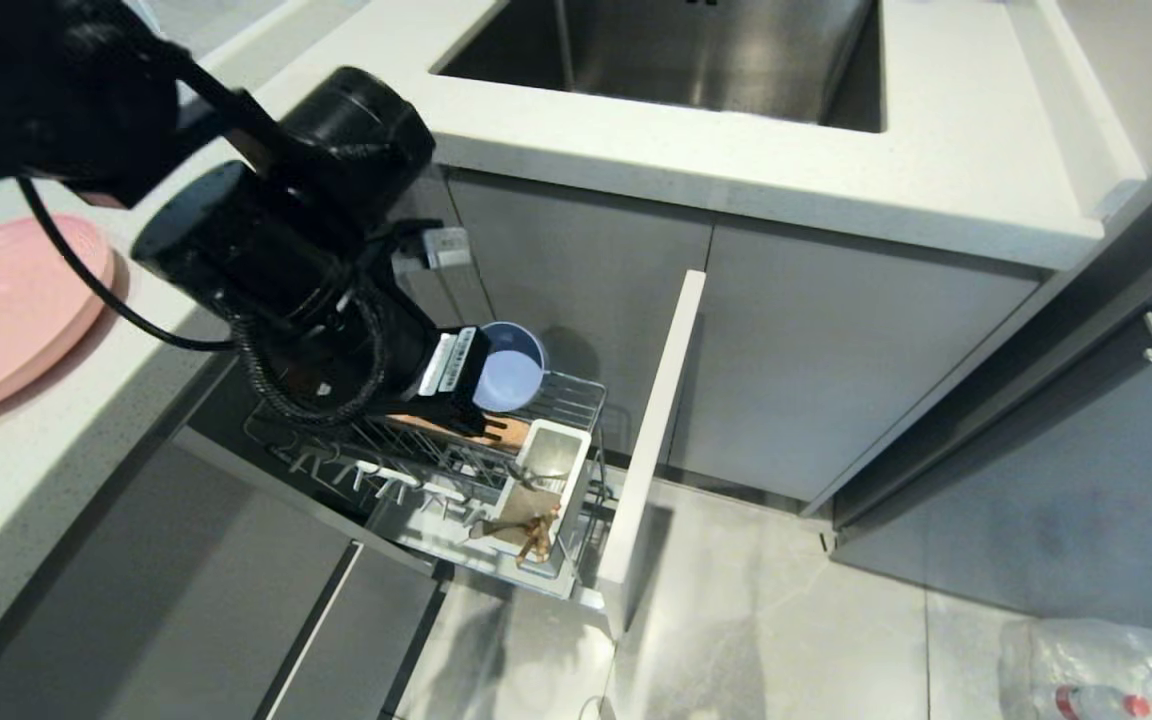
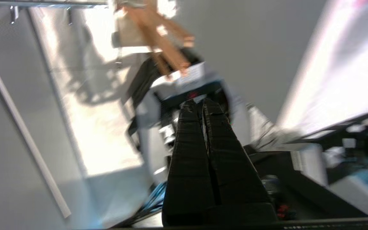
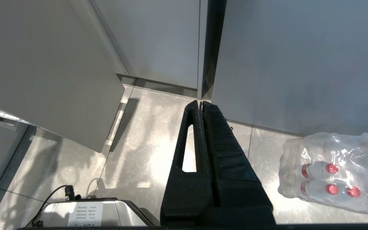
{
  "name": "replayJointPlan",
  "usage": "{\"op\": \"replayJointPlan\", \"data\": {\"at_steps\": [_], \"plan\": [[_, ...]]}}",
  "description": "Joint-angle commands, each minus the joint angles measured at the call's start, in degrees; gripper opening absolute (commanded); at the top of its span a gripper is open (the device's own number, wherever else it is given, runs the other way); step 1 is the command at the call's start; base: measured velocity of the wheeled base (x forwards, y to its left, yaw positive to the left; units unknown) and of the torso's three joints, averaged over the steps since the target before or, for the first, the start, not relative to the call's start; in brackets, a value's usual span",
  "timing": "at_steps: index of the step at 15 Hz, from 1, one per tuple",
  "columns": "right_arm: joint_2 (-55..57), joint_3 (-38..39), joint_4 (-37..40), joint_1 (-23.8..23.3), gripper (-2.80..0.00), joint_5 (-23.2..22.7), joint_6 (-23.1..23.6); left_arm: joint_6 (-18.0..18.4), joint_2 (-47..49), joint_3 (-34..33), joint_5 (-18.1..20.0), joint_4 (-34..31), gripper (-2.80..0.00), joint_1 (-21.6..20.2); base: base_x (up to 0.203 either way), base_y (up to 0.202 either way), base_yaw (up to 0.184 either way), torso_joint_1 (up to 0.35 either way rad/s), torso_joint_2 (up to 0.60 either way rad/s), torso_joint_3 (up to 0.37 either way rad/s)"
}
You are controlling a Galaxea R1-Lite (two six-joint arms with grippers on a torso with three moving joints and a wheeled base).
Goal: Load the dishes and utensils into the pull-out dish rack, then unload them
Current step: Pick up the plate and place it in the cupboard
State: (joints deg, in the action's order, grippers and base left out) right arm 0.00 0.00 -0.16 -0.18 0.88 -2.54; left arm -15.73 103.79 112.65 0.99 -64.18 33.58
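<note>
Head view: the blue-grey bowl (image 1: 510,375) is sitting at the back of the pull-out dish rack (image 1: 576,400) and the chopsticks (image 1: 534,535) in its utensil cup (image 1: 548,470), while the pink plate (image 1: 6,305) is waiting on the counter's left edge, so loading looks part done. Left wrist view: my left gripper (image 2: 201,103) is pressing its fingers together on nothing, near the chopsticks. Right wrist view: my right gripper (image 3: 201,103) is hanging closed and empty over the floor.

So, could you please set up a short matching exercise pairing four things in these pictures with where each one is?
Things:
1. pink plate
2. blue-grey bowl
3. chopsticks
4. pack of bottles

Places:
A. on the floor
B. at the back of the dish rack
C. on the counter
D. in the white cup

Pairs: 1-C, 2-B, 3-D, 4-A
</note>
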Motion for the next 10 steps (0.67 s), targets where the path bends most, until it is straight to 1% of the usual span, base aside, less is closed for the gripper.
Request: {"op": "replayJointPlan", "data": {"at_steps": [1, 2, 4, 7, 9, 10], "plan": [[0.0, 0.0, 0.0, 0.0, -2.80, 0.0, 0.0, -1.5, -5.4, 0.0, 0.1, 0.0, -2.80, 1.3, 0.000, 0.000, 0.000, 0.000, 0.00, 0.000], [0.0, 0.0, 0.1, 0.0, -2.80, 0.0, 0.0, -3.0, -6.9, 0.0, 0.1, 0.6, -2.80, 2.0, 0.000, 0.000, 0.000, 0.000, 0.00, 0.000], [0.0, 0.0, 0.0, 0.0, -2.80, 0.0, 0.0, -6.6, -10.5, 0.0, 0.2, 3.9, -2.80, 2.9, 0.000, 0.000, 0.000, 0.000, 0.00, 0.000], [0.0, 0.0, 0.0, 0.0, -2.80, 0.0, 0.0, -11.5, -16.3, 0.0, 0.2, 9.5, -2.80, 2.8, 0.000, 0.000, 0.000, 0.000, 0.00, 0.000], [0.0, 0.0, 0.0, 0.0, -2.80, 0.0, 0.0, -12.6, -20.1, 0.0, 0.1, 12.3, -2.80, 0.5, 0.000, 0.000, 0.000, 0.000, 0.00, 0.000], [0.0, 0.0, 0.0, 0.0, -2.80, 0.0, 0.0, -12.8, -21.7, -0.1, 0.1, 13.8, -2.80, -2.0, 0.000, 0.000, 0.000, 0.000, 0.00, 0.000]]}}
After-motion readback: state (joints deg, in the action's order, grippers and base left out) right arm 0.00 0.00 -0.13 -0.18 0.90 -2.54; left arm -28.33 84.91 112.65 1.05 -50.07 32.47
